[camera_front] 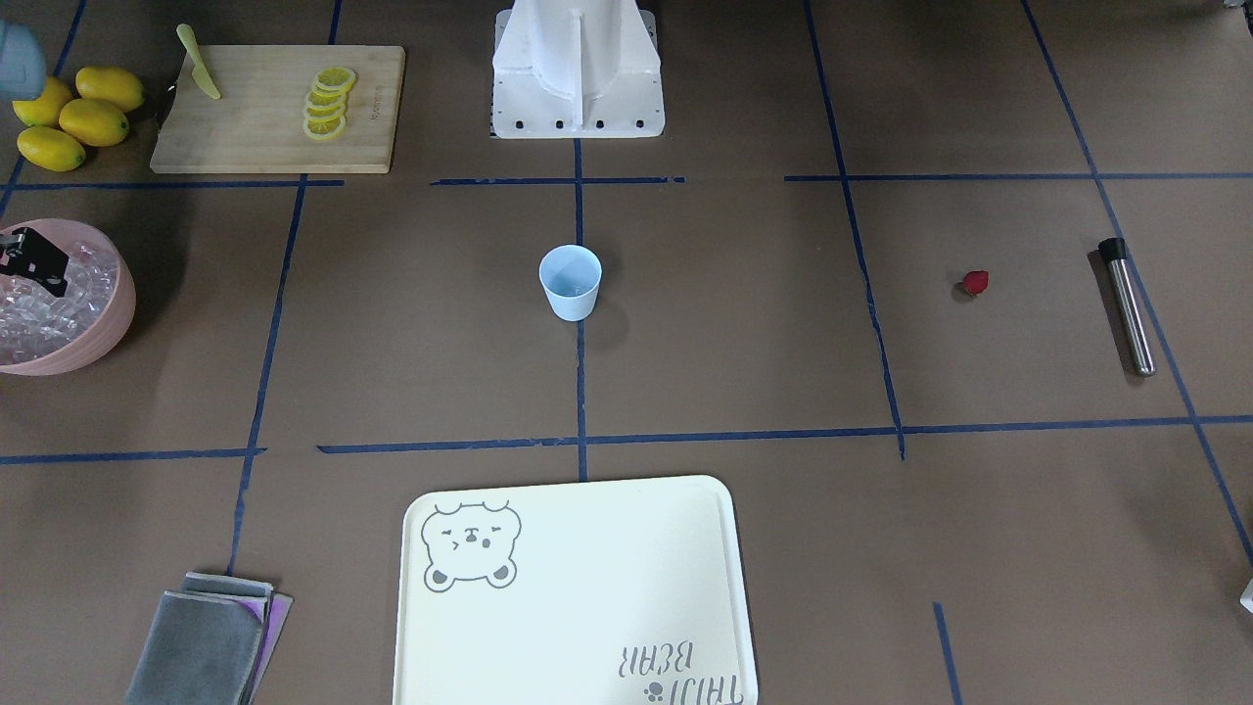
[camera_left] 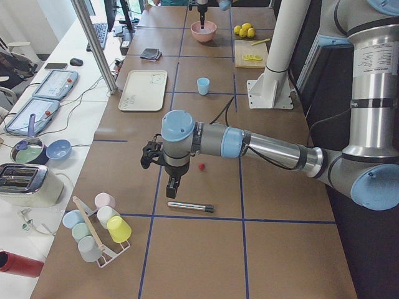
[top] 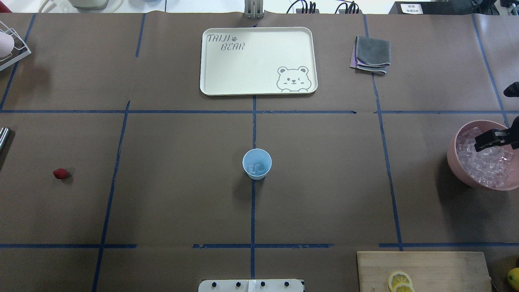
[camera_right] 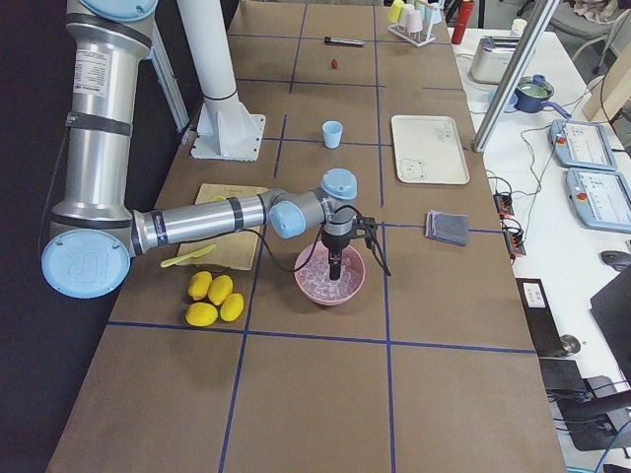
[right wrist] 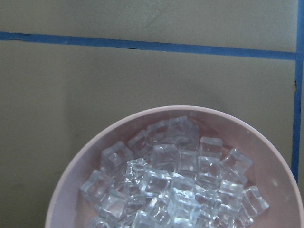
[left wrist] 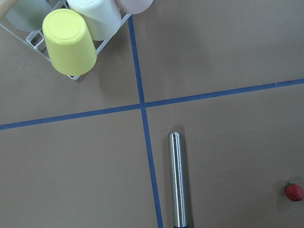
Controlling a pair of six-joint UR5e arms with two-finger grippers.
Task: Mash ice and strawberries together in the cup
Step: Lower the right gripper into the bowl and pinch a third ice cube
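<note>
Cream bear tray (camera_front: 587, 607) nearest, brown-paper counter (camera_front: 744, 323) crossed by blue tape (camera_front: 580, 392), cup (camera_front: 570, 294) central, left claw (camera_left: 173, 185), right claw (top: 484, 142) above ice (top: 486, 166), cannot tell either's gap.

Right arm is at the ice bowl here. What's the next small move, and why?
Probably lower the right gripper into the ice in the pink bowl and grasp a cube: it hangs over the pile, and the cup holds few cubes.
</note>
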